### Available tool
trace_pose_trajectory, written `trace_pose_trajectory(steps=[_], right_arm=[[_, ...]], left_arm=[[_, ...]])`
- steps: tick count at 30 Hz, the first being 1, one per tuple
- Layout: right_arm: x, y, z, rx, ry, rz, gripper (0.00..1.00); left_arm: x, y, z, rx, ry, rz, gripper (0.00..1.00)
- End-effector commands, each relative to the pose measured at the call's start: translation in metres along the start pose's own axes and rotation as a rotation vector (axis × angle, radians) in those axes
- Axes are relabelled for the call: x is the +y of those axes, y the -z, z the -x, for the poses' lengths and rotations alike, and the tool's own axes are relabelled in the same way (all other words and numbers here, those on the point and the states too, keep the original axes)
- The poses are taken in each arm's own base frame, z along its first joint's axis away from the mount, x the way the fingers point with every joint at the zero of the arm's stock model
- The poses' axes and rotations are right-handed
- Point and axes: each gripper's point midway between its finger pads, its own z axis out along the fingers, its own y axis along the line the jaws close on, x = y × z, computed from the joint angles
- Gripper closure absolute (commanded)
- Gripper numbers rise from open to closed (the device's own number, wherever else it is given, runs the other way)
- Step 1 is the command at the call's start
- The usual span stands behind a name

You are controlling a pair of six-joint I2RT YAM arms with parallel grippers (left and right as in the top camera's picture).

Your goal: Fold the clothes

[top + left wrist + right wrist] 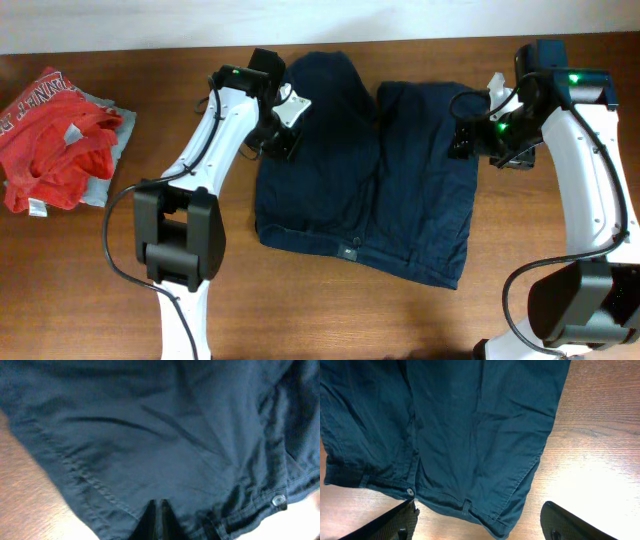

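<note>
The clothes [340,180] lay flat by the desk's [100,280] far edge; left pincer [157,512] shut above them, right pincer [479,510] spread wide.

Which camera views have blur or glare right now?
Left wrist: close and soft, the seams of the navy shorts are smeared, with a blown-out patch at bottom right. Right wrist: the fabric is sharp, but there is strong glare on the table. Overhead: even light, no glare.
</note>
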Motion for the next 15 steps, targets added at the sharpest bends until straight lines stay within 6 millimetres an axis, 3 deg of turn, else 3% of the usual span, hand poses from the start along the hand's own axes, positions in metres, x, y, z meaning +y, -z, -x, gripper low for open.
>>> trace_pose_trajectory(steps=[1,3,7,15], right_arm=[[0.001,0.010,0.003,-0.032,0.004,0.005,0.16],[0.001,0.010,0.003,-0.032,0.004,0.005,0.16],[0.001,0.010,-0.001,-0.014,0.001,0.004,0.16],[0.001,0.010,-0.002,-0.013,0.000,0.005,0.15]], left_arm=[[-0.030,-0.001,-0.003,0.022,-0.053,-0.057,0.99],[-0.032,-0.012,-0.013,0.066,-0.063,-0.033,1.00],[-0.015,-0.043,-0.033,0.122,-0.059,0.033,1.00],[0.017,-0.064,-0.042,0.124,-0.053,0.146,0.99]])
